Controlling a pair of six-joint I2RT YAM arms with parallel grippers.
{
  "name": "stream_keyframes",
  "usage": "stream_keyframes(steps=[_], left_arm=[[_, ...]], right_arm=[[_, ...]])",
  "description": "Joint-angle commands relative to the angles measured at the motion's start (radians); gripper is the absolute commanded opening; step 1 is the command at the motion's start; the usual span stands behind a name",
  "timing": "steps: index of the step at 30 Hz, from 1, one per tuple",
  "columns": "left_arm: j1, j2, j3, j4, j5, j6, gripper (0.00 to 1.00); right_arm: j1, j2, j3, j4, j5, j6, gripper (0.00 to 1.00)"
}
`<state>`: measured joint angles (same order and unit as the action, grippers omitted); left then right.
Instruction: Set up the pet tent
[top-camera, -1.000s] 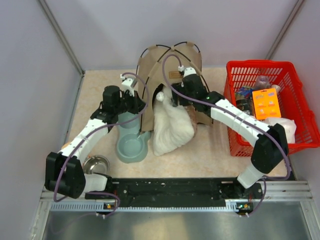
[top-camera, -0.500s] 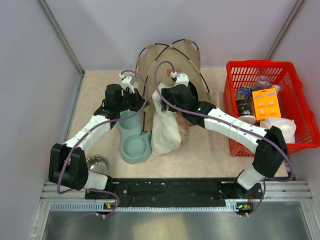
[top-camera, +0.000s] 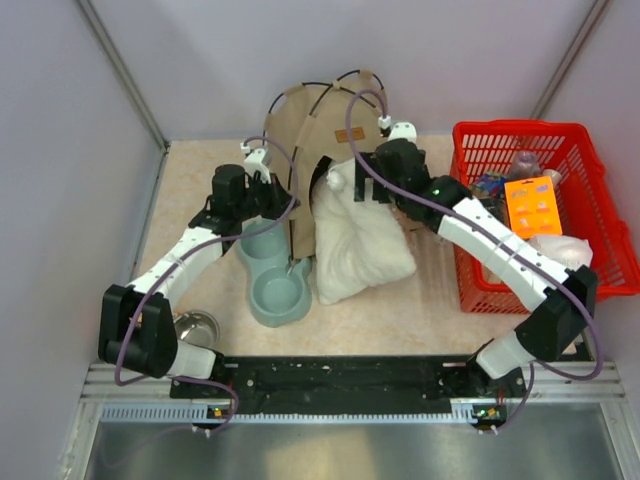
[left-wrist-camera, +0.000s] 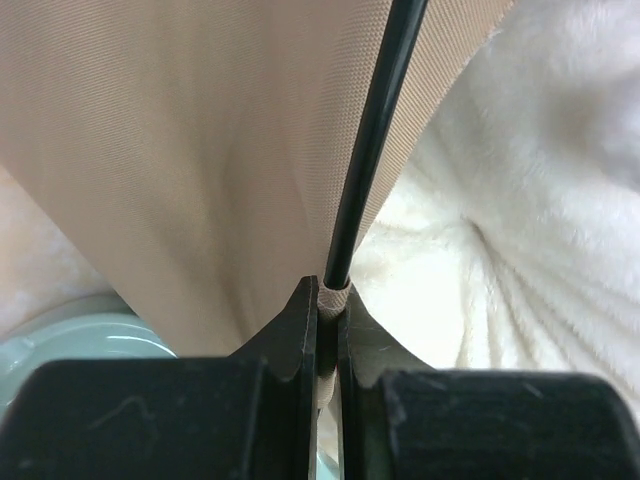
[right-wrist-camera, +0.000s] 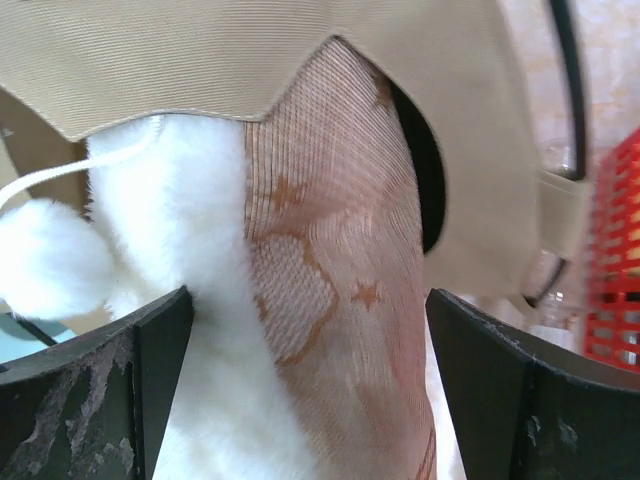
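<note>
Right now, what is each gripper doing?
Left gripper: closed on the pet tent, at one of its poles.
Right gripper: open, straddling the pillow.

1 pet tent (top-camera: 303, 122), 1 plush pillow (top-camera: 365, 248), 1 red basket (top-camera: 520, 128) (packed), 1 green feeder (top-camera: 280, 298), 1 steel bowl (top-camera: 197, 326).

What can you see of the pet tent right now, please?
The pet tent is tan fabric on thin black poles, with a brown label patch and a white ball on a cord. It stands far back on the table. The left end effector pinches one pole partway along; a cream pillow spills from its doorway.
</note>
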<state>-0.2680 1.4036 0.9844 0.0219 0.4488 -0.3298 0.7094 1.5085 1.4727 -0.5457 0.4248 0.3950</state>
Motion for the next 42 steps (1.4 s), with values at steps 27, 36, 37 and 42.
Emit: stream_keyframes(steps=[27, 36, 37, 42], left_arm=[[0.006, 0.046, 0.063, -0.094, 0.204, 0.095, 0.00], [0.006, 0.060, 0.043, -0.063, 0.220, 0.071, 0.00], [0.006, 0.060, 0.045, -0.062, 0.205, 0.060, 0.00], [0.006, 0.058, 0.050, -0.047, 0.130, -0.004, 0.00]], right_arm=[[-0.067, 0.137, -0.146, 0.452, -0.360, -0.357, 0.19], [-0.080, 0.343, 0.007, 0.650, -0.298, -0.369, 0.24], [-0.080, 0.344, 0.009, 0.626, -0.272, -0.358, 0.36], [-0.080, 0.193, -0.074, 0.549, -0.218, -0.282, 0.80]])
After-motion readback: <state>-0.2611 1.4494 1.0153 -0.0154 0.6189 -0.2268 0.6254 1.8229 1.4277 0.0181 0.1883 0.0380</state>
